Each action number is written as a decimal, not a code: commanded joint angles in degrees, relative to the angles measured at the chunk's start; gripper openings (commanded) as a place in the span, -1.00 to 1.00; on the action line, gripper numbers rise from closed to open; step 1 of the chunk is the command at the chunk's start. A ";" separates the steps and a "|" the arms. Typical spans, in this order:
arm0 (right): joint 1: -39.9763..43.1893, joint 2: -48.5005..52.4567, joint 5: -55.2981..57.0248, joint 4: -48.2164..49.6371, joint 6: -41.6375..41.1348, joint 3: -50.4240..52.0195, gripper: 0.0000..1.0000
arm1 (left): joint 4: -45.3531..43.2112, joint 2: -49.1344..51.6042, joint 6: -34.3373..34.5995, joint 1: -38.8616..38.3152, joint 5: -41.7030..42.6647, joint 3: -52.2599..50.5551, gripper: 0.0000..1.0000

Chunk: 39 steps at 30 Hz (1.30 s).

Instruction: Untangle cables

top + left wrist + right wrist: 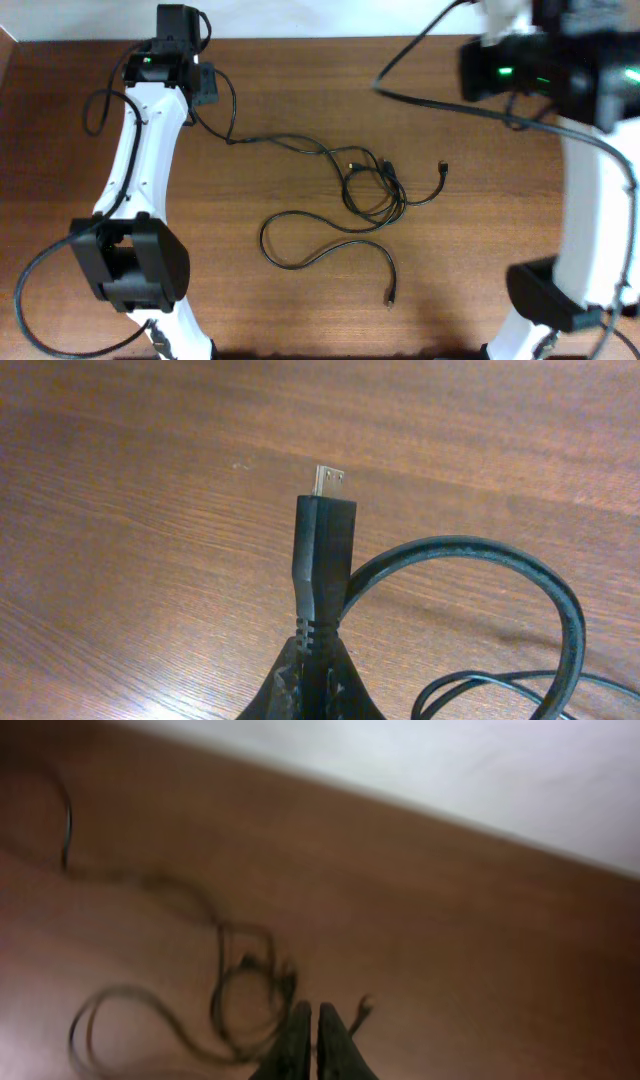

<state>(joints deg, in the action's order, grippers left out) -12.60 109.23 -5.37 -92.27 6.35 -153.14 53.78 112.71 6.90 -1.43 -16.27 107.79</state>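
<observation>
Left gripper (312,665) was pinching a black metal-tipped plug (324,535) at upper left of the overhead view. Its cord trailed right into the knot of cables (372,188) at frame centre, with a second loop (320,245) lying below. Right gripper (316,1030) had its fingers pressed together and empty over the table (480,940), the knot lower left in its wrist view. Suggest keeping the plug firm, pulling slowly outward, and having the right lift the crossing loops so nothing cinches.

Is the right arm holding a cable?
No, the right fingers are shut together, and the cables lie outside them.
</observation>
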 commanded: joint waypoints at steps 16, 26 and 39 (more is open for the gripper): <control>-5.33 -43.82 15.21 66.18 23.87 68.94 0.96 | 5.42 -13.53 -0.98 0.35 6.21 1.88 -1.00; -5.46 -35.23 2.69 73.18 -4.59 102.64 0.98 | 6.82 -13.53 -1.01 0.35 6.23 1.88 -1.00; -23.41 -28.48 -10.38 62.51 7.39 102.57 0.98 | 6.67 -13.53 -1.01 0.35 6.43 1.88 -1.00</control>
<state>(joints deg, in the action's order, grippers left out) -32.97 81.28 -31.29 -32.23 19.62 -50.41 60.42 100.47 6.61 -1.43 -9.63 108.77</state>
